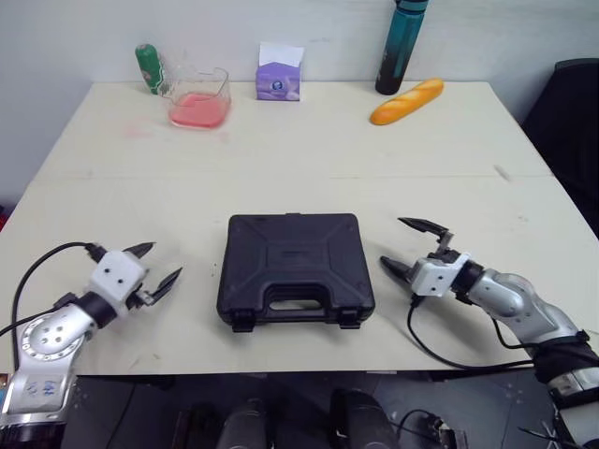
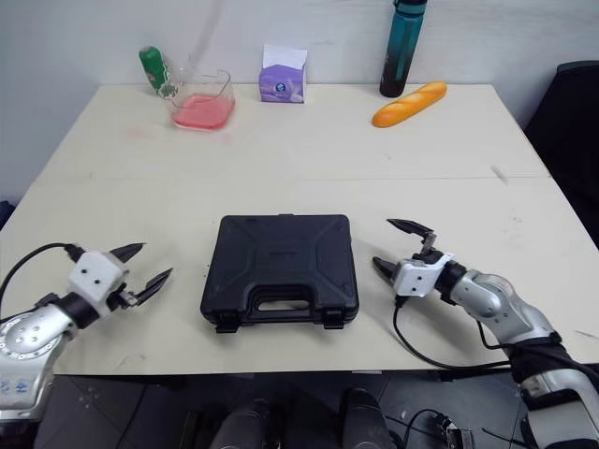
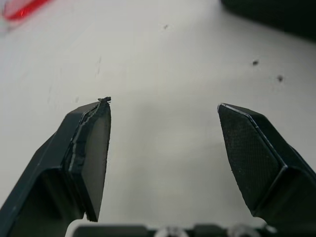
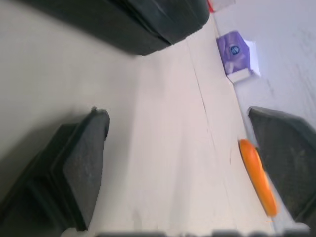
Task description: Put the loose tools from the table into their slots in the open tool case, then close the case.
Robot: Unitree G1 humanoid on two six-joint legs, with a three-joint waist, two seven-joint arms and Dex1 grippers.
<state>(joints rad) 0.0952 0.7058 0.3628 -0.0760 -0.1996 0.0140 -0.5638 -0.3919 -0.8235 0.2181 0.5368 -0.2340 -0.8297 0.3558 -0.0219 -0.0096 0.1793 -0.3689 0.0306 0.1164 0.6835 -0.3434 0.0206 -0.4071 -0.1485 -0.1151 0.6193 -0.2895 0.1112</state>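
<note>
The case (image 1: pixel 295 267) is black, the bench (image 1: pixel 281 150) cream, the loaf (image 1: pixel 406 101) orange, the box (image 1: pixel 279 82) purple, the tall bottle (image 1: pixel 402 42) teal.

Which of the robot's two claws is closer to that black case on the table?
Right. The right gripper sits just off the right edge of the black case, fingers open. The left gripper is off its left side, across a wider gap of table.

green bottle (image 1: pixel 148 67), clear jug (image 1: pixel 199 98) with pink contents, purple box (image 1: pixel 279 79), teal bottle (image 1: pixel 402 47), perhaps a bread roll (image 1: pixel 406 101)
</note>
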